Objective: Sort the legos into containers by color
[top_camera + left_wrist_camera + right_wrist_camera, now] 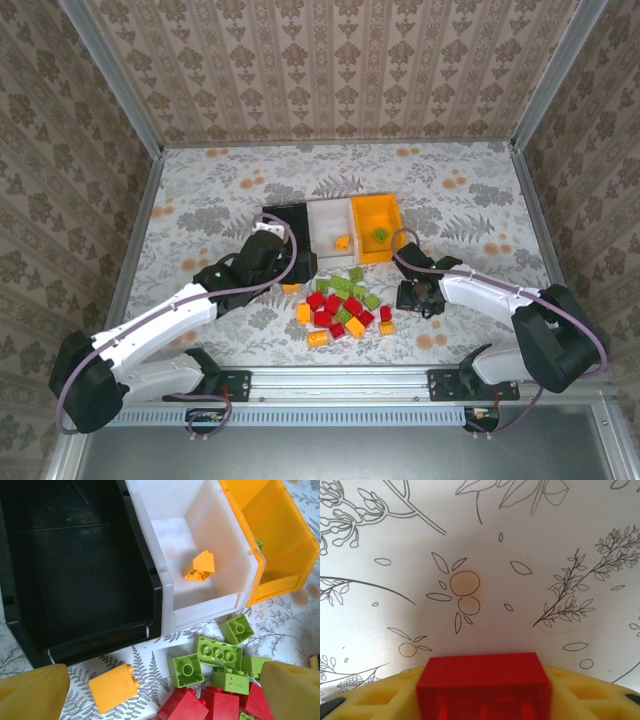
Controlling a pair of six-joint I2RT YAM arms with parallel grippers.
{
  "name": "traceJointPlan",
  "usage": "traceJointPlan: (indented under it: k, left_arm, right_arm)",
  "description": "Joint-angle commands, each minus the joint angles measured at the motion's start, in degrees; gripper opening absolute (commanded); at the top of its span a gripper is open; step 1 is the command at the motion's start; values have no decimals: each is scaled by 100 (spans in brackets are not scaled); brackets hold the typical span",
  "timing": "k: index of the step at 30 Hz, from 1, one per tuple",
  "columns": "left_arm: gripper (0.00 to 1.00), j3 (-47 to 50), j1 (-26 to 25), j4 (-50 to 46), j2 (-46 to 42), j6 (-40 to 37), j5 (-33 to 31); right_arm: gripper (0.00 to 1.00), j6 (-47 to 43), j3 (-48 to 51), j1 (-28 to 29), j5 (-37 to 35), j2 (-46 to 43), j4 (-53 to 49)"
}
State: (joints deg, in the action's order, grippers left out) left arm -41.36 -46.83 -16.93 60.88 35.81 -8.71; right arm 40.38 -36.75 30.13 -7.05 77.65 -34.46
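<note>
Currently: small red hard-plastic lego brick, judged light, rigid, slick; my right tool clamps its flat side faces, likely the safest hold. My left tool gapes, empty.

Here's the table, covered in a pale sheet printed with grey ferns and orange blossoms. Sitting on it around the middle are three bins in a row, side by side and touching: black bin on the left, white bin in the middle, orange bin on the right. Just nearer lie the loose legos: greens on the far side, reds in the middle, oranges mostly along the near edge. One orange lego lies apart to the left, just in front of the black bin
</note>
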Motion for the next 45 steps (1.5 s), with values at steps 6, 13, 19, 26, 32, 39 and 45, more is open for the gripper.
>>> traceJointPlan:
  k: [6,13,19,26,32,39,45]
  left_arm:
    - [100,322,311,-434,-623,206,-231]
    - [99,757,549,-704,-1474,319,-324]
    - [98,961,733,-1125,-1943,449,-151]
    - [95,1197,779,-1341,-2193,540,78]
    - [95,1347,782,-1107,-2064,498,347]
    - [91,1324,575,-552,-1401,413,519]
    - [84,1223,152,230,-246,452,433]
  right_arm:
    - [40,-412,-857,376,-69,-476,-332]
    - [39,-615,-2898,1420,98,574,-87]
    - [40,-790,-4743,1841,325,2292,210]
    - [44,-842,-6975,1836,441,4228,-224]
    - [60,-542,-7984,1774,417,5050,-488]
    - [68,-386,-7886,1712,379,4701,-361]
    - [69,-249,-6069,1561,253,3220,552]
